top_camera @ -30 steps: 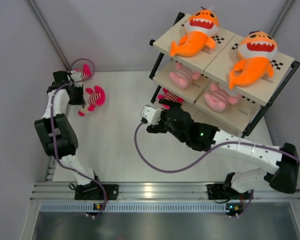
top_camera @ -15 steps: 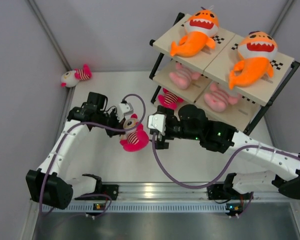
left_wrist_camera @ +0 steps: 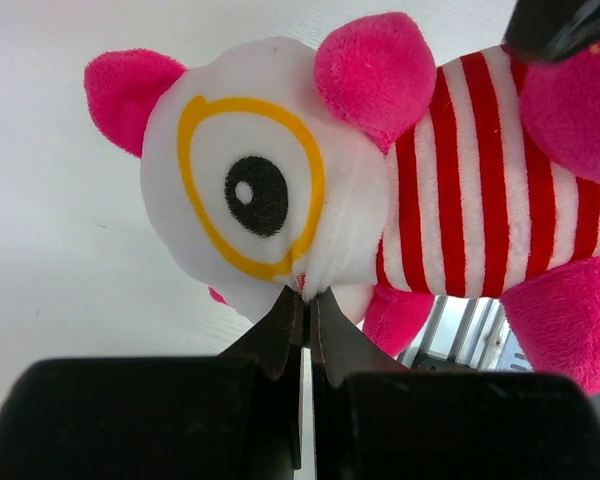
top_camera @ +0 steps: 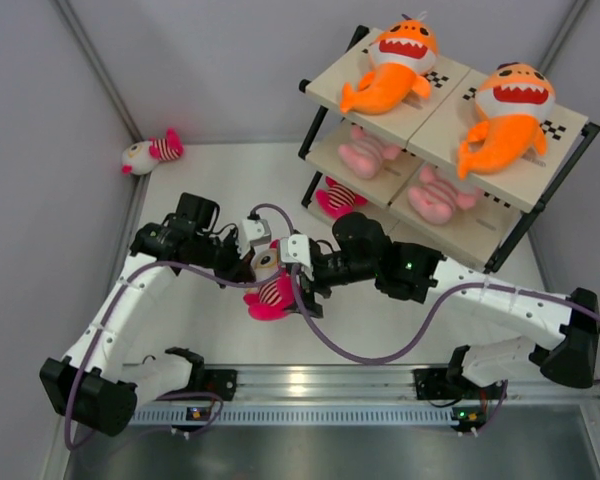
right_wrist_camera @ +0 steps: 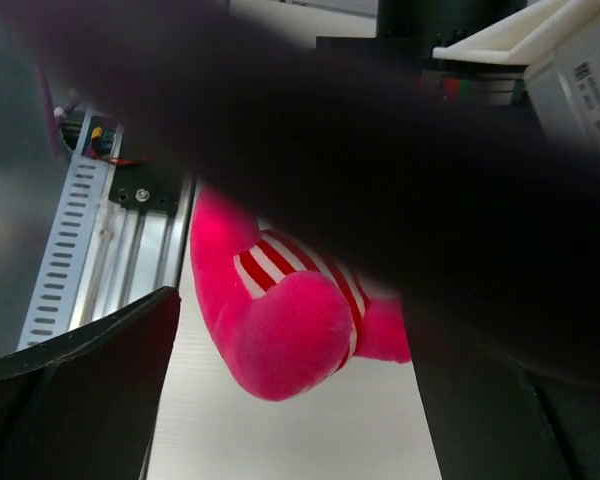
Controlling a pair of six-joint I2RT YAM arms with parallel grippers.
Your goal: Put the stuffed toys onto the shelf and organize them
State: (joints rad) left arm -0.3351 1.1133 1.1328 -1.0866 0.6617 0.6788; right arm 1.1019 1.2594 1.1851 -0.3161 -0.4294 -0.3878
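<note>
My left gripper (top_camera: 259, 266) is shut on a pink-and-white striped doll (top_camera: 271, 295) and holds it above the table; in the left wrist view the jaws (left_wrist_camera: 305, 295) pinch its white face (left_wrist_camera: 245, 190). My right gripper (top_camera: 298, 282) is open around the doll's pink lower body (right_wrist_camera: 280, 330). A second striped doll (top_camera: 150, 153) lies in the far left corner. A third (top_camera: 335, 197) lies on the bottom tier of the shelf (top_camera: 540, 165). Two orange sharks (top_camera: 395, 62) (top_camera: 505, 115) lie on top, and two pale pink dolls (top_camera: 368, 152) (top_camera: 432, 195) on the middle tier.
Grey walls close the left and back sides. A metal rail (top_camera: 310, 382) runs along the near table edge by the arm bases. Purple cables (top_camera: 360, 345) loop from both wrists over the white table.
My left arm has carried the striped doll from the far left to the middle of the table. My right gripper has moved in from the shelf side and now brackets the doll.
</note>
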